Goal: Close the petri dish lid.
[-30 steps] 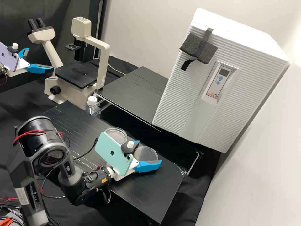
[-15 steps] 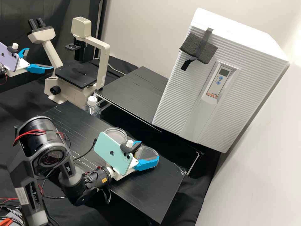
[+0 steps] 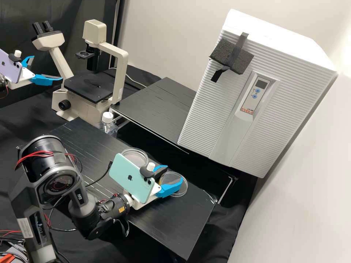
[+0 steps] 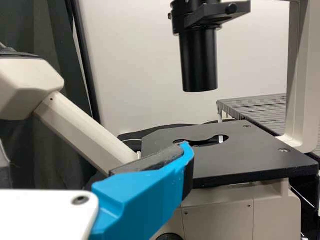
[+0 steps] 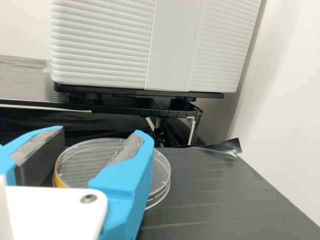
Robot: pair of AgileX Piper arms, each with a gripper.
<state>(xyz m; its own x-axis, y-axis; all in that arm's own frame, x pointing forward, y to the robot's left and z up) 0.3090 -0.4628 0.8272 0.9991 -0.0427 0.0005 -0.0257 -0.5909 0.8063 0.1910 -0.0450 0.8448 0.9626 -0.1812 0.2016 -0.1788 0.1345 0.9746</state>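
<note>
Saw the clear dish (image 5: 161,194) lying flat on the dark bench (image 3: 193,215), just ahead of the right gripper (image 5: 100,132) and partly hidden by one of its fingers. Found no long axis in so round a shape. Made out a doubled rim, and judged the lid (image 5: 92,155) to be resting on top, perhaps off-centre; could not tell for sure. Took the right gripper as the nearer, with fingers apart and clamped on nothing. Judged careful lining-up to be needed at the dish, for fear of pushing the lid askew.

Noted a second dish (image 3: 137,157) near the first, on the left arm's side, and a phone (image 3: 131,179) just left of the first, on the right gripper. Saw the white box (image 3: 270,102) beyond the dish; well apart from it, the microscope (image 3: 119,82) and the left gripper (image 3: 47,68), with fingers spread. Noticed no obstacle between dish and right gripper.
</note>
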